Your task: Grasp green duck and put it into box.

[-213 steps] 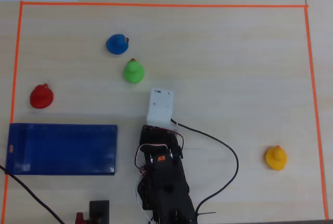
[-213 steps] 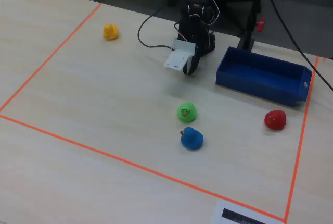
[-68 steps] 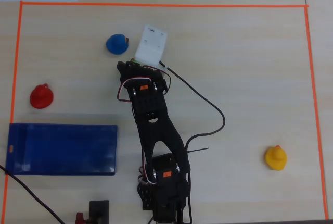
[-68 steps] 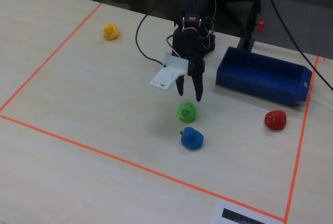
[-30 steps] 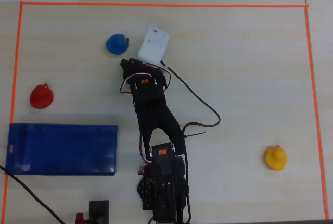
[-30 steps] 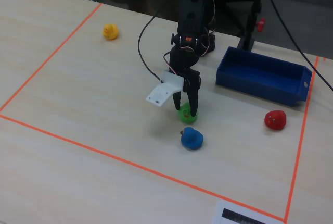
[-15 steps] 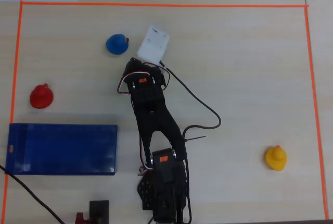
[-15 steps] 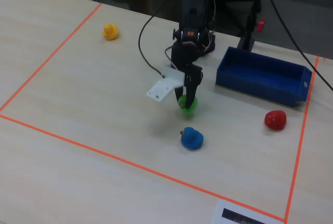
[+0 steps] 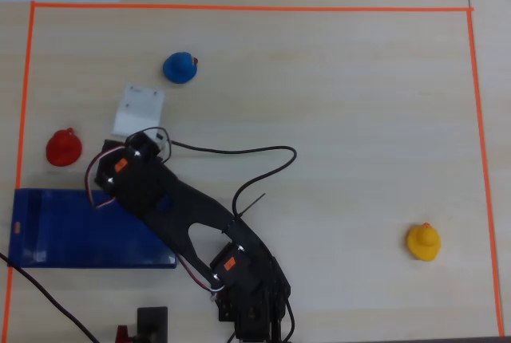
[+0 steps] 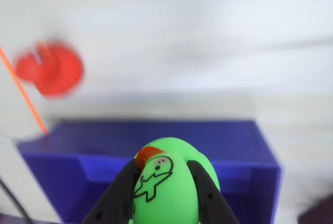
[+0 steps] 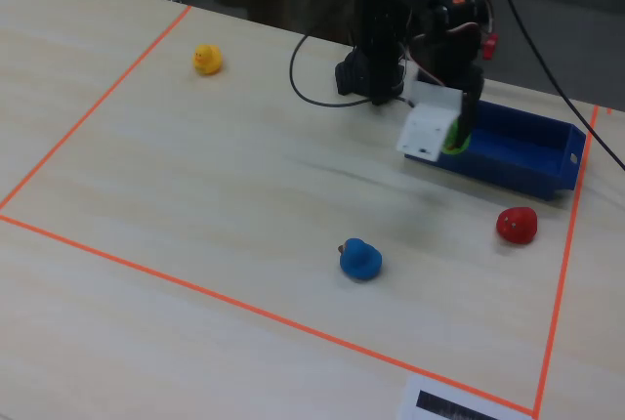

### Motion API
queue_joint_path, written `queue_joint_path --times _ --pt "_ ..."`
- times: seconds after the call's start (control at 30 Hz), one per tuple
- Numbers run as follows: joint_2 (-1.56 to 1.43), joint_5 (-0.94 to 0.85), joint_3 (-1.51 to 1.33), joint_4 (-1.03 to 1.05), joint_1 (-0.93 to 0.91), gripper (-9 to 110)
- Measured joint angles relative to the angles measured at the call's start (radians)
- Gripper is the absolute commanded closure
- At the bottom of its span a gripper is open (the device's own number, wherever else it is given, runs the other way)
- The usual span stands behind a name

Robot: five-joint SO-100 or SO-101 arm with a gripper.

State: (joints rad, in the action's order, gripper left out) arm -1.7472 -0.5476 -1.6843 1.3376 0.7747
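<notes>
Wrist view: gripper (image 10: 165, 211) clamped on green duck (image 10: 169, 182), fingers (image 10: 118, 195) pressing both flanks; box (image 10: 93, 140) just behind.

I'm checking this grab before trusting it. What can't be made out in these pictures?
- Green duck: hidden under the arm in the overhead view; its lower part is cut off by the wrist view's bottom edge.
- Pincer tips: covered by the arm in the overhead view.
- Red duck: motion-blurred in the wrist view.
- Box: partly covered by the arm overhead.

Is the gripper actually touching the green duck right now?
Touching. The wrist view shows the gripper with both black fingers pressed against the green duck, above the box.
</notes>
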Motion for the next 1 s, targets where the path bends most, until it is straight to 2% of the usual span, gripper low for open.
queue_joint_path --times 0.1,0.67,0.77,1.0 --pt "0.017 0.000 0.000 0.003 0.091 101" --pt "0.018 0.009 -0.054 0.003 0.245 101" --pt "0.018 -0.003 -0.081 0.003 0.272 92" --pt "0.006 -0.101 -0.146 -0.021 0.275 79"
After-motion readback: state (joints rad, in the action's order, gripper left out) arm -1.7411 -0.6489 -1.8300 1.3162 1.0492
